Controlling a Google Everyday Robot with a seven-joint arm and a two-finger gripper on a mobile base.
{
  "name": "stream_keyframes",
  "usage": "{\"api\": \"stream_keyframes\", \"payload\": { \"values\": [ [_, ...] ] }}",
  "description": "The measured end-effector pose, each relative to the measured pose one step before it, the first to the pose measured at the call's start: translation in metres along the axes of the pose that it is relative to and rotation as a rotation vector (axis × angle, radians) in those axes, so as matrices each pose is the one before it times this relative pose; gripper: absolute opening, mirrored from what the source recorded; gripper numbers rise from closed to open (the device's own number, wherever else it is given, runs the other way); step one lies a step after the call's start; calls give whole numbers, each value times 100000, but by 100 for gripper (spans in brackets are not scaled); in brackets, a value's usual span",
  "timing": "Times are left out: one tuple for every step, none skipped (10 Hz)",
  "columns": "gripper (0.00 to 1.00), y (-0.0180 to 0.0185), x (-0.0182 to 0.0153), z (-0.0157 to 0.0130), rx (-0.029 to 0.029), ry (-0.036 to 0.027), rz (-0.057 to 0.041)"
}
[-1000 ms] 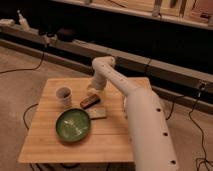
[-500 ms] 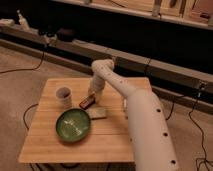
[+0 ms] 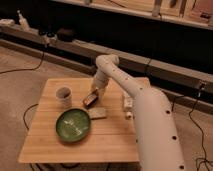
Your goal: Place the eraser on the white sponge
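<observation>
The eraser point(image 3: 90, 99), a small dark brown block with a reddish edge, is on the wooden table point(image 3: 55, 145) between the white cup and the arm. It is tilted, with its upper end at my gripper point(image 3: 95, 93). The gripper comes down from above and is shut on the eraser's upper end. The white sponge point(image 3: 98, 113), a pale rectangular pad, lies flat just below the eraser, next to the green plate's right rim. The eraser and the sponge are apart.
A green plate point(image 3: 73, 125) sits at the table's front middle. A white cup point(image 3: 63, 96) stands to the left. A slim white bottle-like object point(image 3: 128, 105) lies to the right, beside my arm. Cables run over the floor around the table.
The gripper has closed on the eraser. The eraser has turned from lying flat to tilted up at the gripper's end. The sponge, plate and cup have not moved.
</observation>
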Motion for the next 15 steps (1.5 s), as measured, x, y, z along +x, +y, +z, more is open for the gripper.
{"api": "stream_keyframes", "payload": {
  "values": [
    [28,857,-85,-1641,282,-970,4039],
    [28,1058,-289,-1099,-1022,-1050,3646],
    [28,1163,-481,-515,-2018,-1035,3235],
    [28,1632,-783,-99,-3018,-1398,4016],
    [28,1446,-834,292,-2568,-1492,3548],
    [28,1205,-793,481,-1914,-1485,3488],
    [28,676,-618,598,-139,-1177,3775],
    [28,314,-497,495,865,-793,3590],
    [28,263,-514,584,1204,-250,4215],
    [28,237,-203,281,887,66,3103],
    [28,357,14,187,1206,217,4049],
    [28,443,194,-5,1288,340,4237],
    [28,508,215,-29,735,300,3336],
    [28,566,323,-46,560,213,3227],
    [28,474,278,-64,528,-161,2727]
  ]
}}
